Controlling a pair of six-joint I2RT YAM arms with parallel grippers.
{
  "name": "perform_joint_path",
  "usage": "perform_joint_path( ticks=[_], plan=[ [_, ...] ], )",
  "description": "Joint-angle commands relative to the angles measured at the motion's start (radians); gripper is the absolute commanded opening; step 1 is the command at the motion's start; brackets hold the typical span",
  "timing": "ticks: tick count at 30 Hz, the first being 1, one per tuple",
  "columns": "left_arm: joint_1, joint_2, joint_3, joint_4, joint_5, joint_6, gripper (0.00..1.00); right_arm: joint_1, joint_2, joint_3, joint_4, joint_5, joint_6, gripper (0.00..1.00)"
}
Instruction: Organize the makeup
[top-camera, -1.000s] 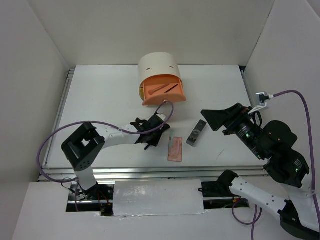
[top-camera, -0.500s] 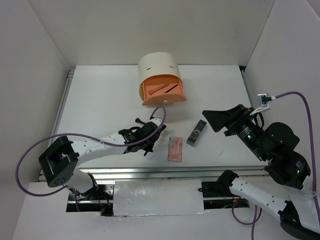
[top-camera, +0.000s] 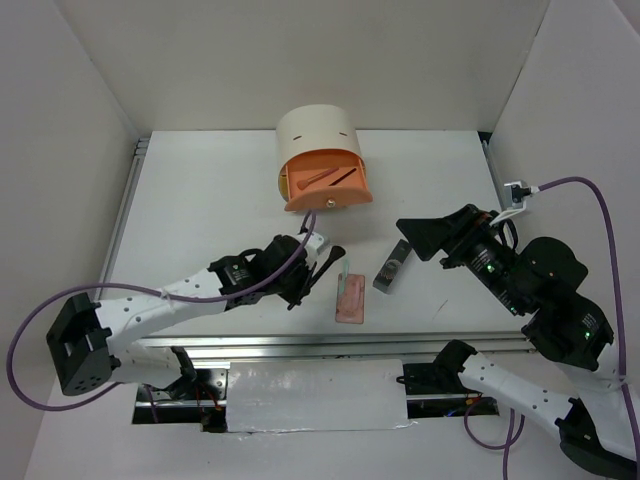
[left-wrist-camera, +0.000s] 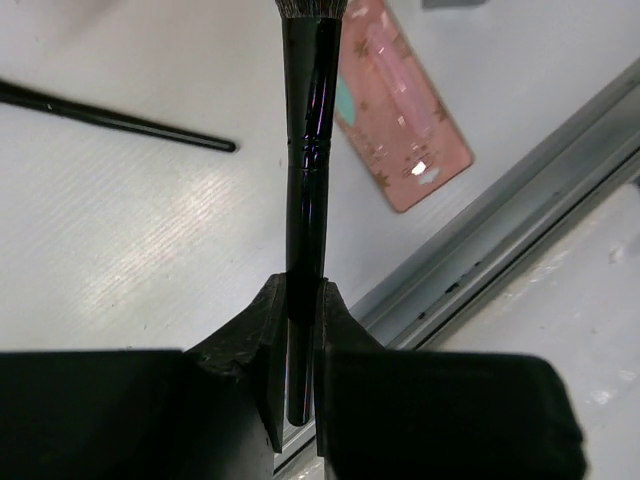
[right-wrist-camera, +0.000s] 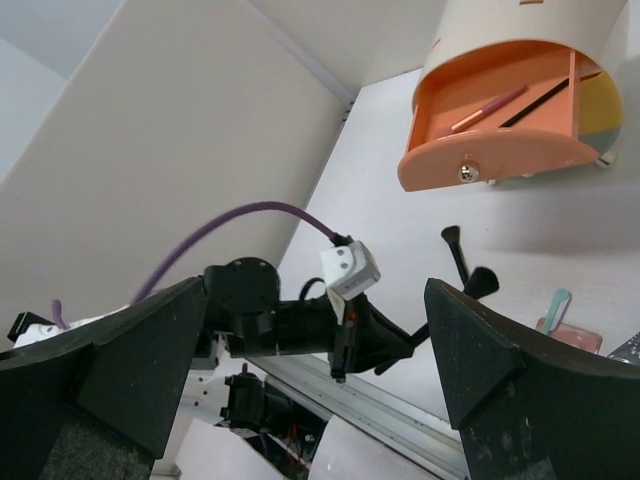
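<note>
The left jaws are clamped on the tail end of a black brush (left-wrist-camera: 308, 150), which juts out over the middle of the bench (top-camera: 200, 200) by its near edge. Its head sits just beside the teal stick (top-camera: 344, 272) and the palette (top-camera: 350, 298). A thinner brush (left-wrist-camera: 120, 122) lies loose on the bench beside it. The right jaws are spread wide and hold nothing, hovering near the case (top-camera: 393, 266).

The grip is the weak point. With so little handle pinched and most of the brush hanging free, a quick swing toward the open drawer (top-camera: 328, 185) at the far middle could make it pivot or slide out. The bristles might also catch the drawer front. If the right arm (top-camera: 480, 255) goes for the case at the same time, the two arms may crowd each other.
</note>
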Motion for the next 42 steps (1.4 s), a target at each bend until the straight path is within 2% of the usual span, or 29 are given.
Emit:
perform_joint_path(
  ticks=[1,5,8,10,11,12,18,22,27,32,42],
  plan=[
    [-0.006,-0.08,0.105,-0.039,0.034,0.061,0.0,-0.001,0.001,0.014,0.047,-0.002,-0.01,0.97],
    [-0.006,-0.109,0.279,-0.073,-0.036,0.127,0.0,-0.003,0.0,0.043,0.037,0.013,-0.016,0.97],
    [-0.006,-0.037,0.445,-0.119,-0.122,0.236,0.0,-0.003,0.007,0.074,0.031,0.024,-0.033,0.97],
    [0.004,0.019,0.523,-0.108,-0.162,0.346,0.0,-0.001,0.017,0.097,0.023,0.027,-0.044,0.97],
    [0.01,0.036,0.524,-0.096,-0.184,0.347,0.0,-0.001,0.018,0.103,0.018,0.027,-0.049,0.97],
    [0.038,0.055,0.571,-0.081,-0.182,0.453,0.0,-0.001,0.023,0.112,0.017,0.024,-0.049,0.97],
    [0.193,0.188,0.704,0.057,-0.076,0.642,0.0,-0.001,0.015,0.131,-0.015,0.001,-0.045,0.97],
    [0.26,0.305,0.795,0.12,-0.076,0.721,0.0,-0.001,0.001,0.132,-0.037,-0.019,-0.035,0.96],
    [0.309,0.452,0.973,0.082,-0.038,0.752,0.0,-0.001,-0.022,0.125,-0.063,-0.01,-0.033,0.96],
    [0.322,0.488,0.956,0.111,0.009,0.701,0.0,-0.001,-0.028,0.117,-0.075,0.005,-0.036,0.96],
    [0.323,0.469,0.821,0.136,0.069,0.611,0.0,-0.001,-0.011,0.126,-0.077,0.03,-0.058,0.97]
  ],
)
